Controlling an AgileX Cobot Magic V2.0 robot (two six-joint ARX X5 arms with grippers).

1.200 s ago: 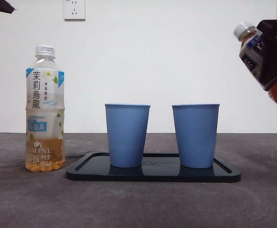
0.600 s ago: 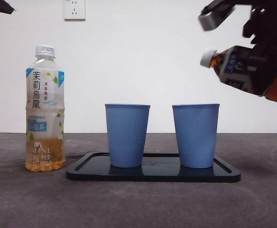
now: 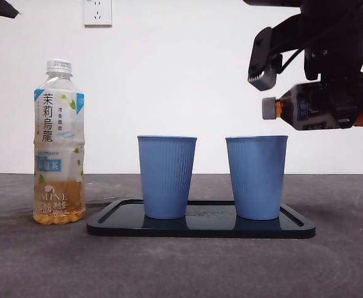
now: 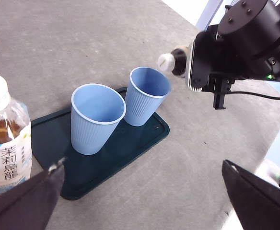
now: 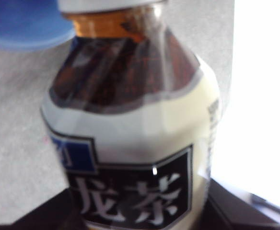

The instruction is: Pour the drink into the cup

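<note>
Front view shows the right gripper (image 3: 330, 105) clamped around a dark tea bottle (image 3: 309, 110), holding it nearly level with its capped mouth just above the rim of the right-hand cup (image 3: 257, 177), likely lined up for pouring. That cup stands on a dark tray (image 3: 200, 228) beside a second cup (image 3: 166, 176). A pale tea bottle (image 3: 58, 143) stands further along, off the tray. The left gripper (image 4: 145, 201) hangs open and empty, well back from the cup.

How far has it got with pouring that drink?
Done: the right hand has picked up the dark tea bottle and tipped it sideways above the right blue cup. The cap is on and nothing flows yet. Left: the pouring itself.
</note>
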